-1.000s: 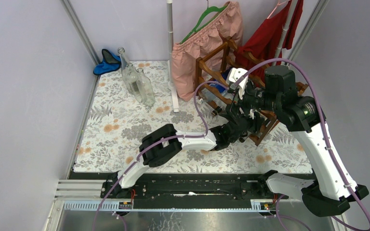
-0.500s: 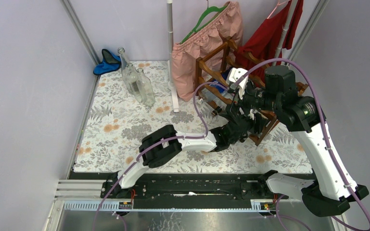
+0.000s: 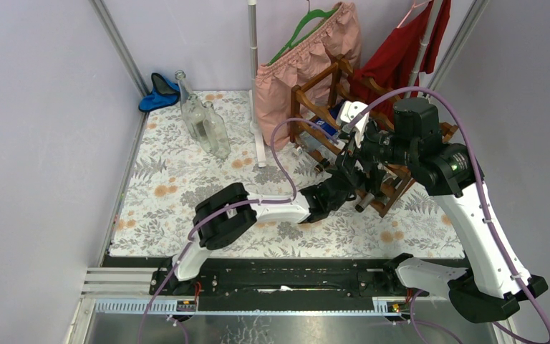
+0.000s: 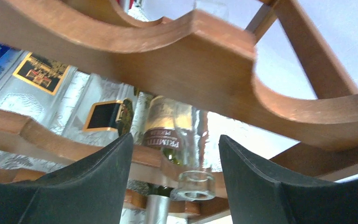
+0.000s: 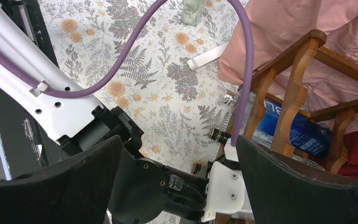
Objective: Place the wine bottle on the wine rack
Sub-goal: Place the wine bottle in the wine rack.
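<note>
My left claw (image 4: 175, 140) is standing open now, its two dark fingers (image 4: 98, 182) spread apart and gripping nothing. A second ago it was pressed up against the front of the wine rack (image 4: 205, 51), tucked under my right wrist. In the overhead view it is still sitting right at the front of the rack. The elbow of that arm has also shifted to the left.

The wine bottle (image 4: 186, 154) is lying on its side in the wine rack. It is resting in a scallop of the lower wavy rail and passing under the thick upper rail. Its clear glass mouth is pointing out at my left wrist camera. In that view it is showing between my fingers, but beyond their tips. I am not touching it on the left side. On the right the gap is looking very thin, and I cannot tell whether it is closed. Other labelled bottles (image 4: 42, 72) are lying deeper in the rack to its left.

My right claw (image 5: 178, 140) is hanging wide open with nothing between its fingers. It is hovering above my left wrist and the rack's front posts, just where it was a second ago. From there I am looking down on a blue-labelled bottle (image 5: 303, 133) in the rack, with a pink garment (image 5: 279, 28) hanging behind it.

The three clear glass bottles (image 3: 208, 125) are standing on the floral mat (image 3: 172, 186) well apart from the rack, unmoved.
</note>
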{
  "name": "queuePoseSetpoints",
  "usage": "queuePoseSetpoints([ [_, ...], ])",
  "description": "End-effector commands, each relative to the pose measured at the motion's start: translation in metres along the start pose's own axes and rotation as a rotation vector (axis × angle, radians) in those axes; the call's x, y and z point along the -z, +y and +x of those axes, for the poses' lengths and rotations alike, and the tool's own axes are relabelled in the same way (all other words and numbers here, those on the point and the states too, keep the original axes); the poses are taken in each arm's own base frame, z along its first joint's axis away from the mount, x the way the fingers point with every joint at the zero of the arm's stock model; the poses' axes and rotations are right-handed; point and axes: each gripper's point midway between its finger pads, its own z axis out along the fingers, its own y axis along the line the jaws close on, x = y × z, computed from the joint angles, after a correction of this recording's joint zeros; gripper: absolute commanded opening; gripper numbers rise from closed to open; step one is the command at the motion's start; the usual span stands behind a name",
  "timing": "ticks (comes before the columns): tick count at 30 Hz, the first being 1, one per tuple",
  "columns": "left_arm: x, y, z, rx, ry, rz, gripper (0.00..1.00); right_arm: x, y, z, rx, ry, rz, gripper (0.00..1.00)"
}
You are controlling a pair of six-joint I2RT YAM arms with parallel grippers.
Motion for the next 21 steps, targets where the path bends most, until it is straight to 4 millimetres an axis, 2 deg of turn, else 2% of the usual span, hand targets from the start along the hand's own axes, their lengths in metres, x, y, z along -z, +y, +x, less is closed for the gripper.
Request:
queuePoseSetpoints([
  [1,0.011,0.011,-0.015,0.003,-0.019,-0.025,0.74,0.007,-0.001,-0.010,0.012,-0.041,0.016,1.00],
  [6,0.047,0.018,-0.031,-0.020,-0.027,0.003,0.74,0.008,0.002,-0.012,0.015,-0.047,0.003,1.00],
  [9,0.076,0.024,-0.041,-0.068,-0.019,0.027,0.74,0.009,0.004,-0.014,0.017,-0.055,-0.010,1.00],
  [12,0.110,0.039,-0.040,-0.150,0.041,0.028,0.74,0.010,0.006,-0.016,0.024,-0.060,-0.020,1.00],
  [14,0.133,0.054,-0.042,-0.200,0.089,0.005,0.76,0.011,0.009,-0.017,0.025,-0.065,-0.037,1.00],
  [17,0.167,0.085,-0.044,-0.262,0.191,-0.063,0.84,0.008,0.015,-0.015,0.021,-0.072,-0.072,1.00],
  [21,0.199,0.124,-0.092,-0.202,0.198,-0.129,0.89,-0.005,0.018,-0.009,-0.001,-0.078,-0.112,1.00],
])
